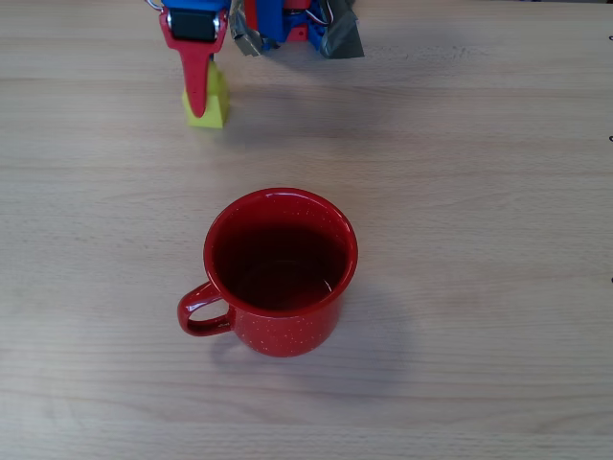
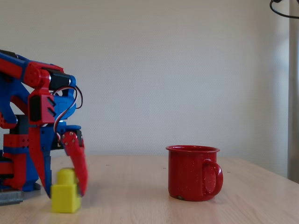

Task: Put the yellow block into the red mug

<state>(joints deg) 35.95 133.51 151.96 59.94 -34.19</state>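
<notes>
The yellow block [image 1: 213, 107] rests on the table at the top left of the overhead view, its stud up. My red and blue gripper [image 2: 66, 192] reaches down over it, one finger [image 2: 78, 163] on each side of the block [image 2: 65, 198], close to its faces. I cannot tell whether the fingers touch it. From above, a red finger [image 1: 197, 81] covers part of the block. The red mug [image 1: 280, 273] stands upright in the middle of the table, well apart from the gripper, its dark inside holding nothing. Its handle [image 1: 199, 312] points to the lower left in the overhead view.
The arm's base [image 1: 297, 29] sits at the table's far edge, just right of the block in the overhead view. Bare wooden table [image 1: 479, 192] lies between block and mug [image 2: 192, 172] and all around the mug.
</notes>
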